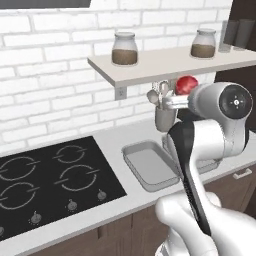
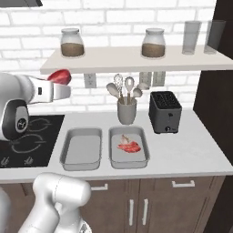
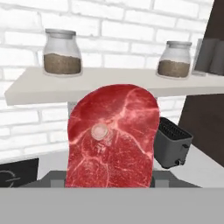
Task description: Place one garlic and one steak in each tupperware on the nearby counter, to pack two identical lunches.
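- Pincer [image 2: 63,84] is seen raised well above the table, at shelf height, half closed on a steak [image 3: 111,138]; the red meat sticks up above its fingers in both base views [image 1: 186,85].
- Two steaks are counted: the one that is gripped, and a second steak [image 2: 129,146] lying in the right tray.
- One garlic [image 2: 124,138] is made out, a pale lump just behind the steak in that tray.
- Two trays are counted, side by side and near each other: the left tray [image 2: 82,160] and the right tray [image 2: 129,160].
- Two jars [image 2: 72,43] [image 2: 153,43] with brown filling are counted on the shelf [image 2: 132,60], plus two grey tumblers [image 2: 191,37] at its right end.
- One black toaster [image 2: 164,111] and one pot of utensils [image 2: 126,109] are seen at the back of the table.
- Pale grey table [image 2: 182,152] is carried on brown cupboards; a black hob [image 1: 55,180] is set into it at the left, and a white brick wall [image 1: 50,75] stands behind.
- Gripped steak is held high, up and to the left of the left tray, well apart from both trays.
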